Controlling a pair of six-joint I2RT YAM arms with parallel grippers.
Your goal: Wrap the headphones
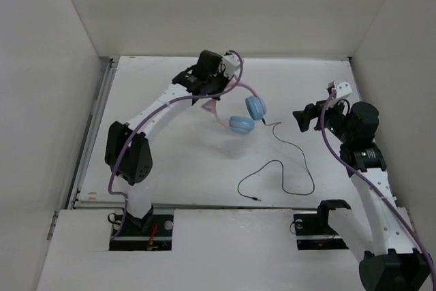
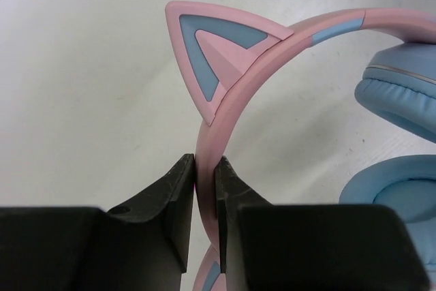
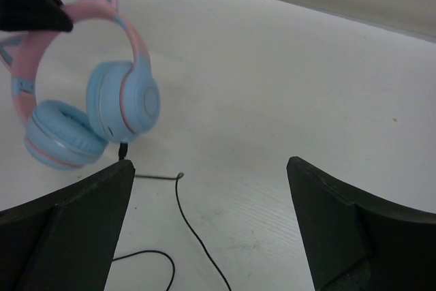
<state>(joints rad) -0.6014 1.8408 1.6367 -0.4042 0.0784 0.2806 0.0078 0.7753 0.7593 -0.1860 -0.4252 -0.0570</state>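
Close against the left wrist lens, the left gripper (image 2: 204,168) presses its black fingers on the pink headband just below one cat ear, pinching it edge-on. The white table (image 1: 170,161) spreads beneath both arms. The headphones (image 1: 244,115) hang from that grip over the table's middle, toward the far side: a pink band with blue inlays and two round light blue ear cups (image 3: 122,103) side by side. The right gripper (image 3: 211,165) hovers to their right, fingers spread wide, holding nothing. A thin black cable (image 1: 272,162) drops from one cup and loops across the table toward the near edge. The second cat ear is partly hidden behind a left finger, and the left wrist view cuts off both cups.
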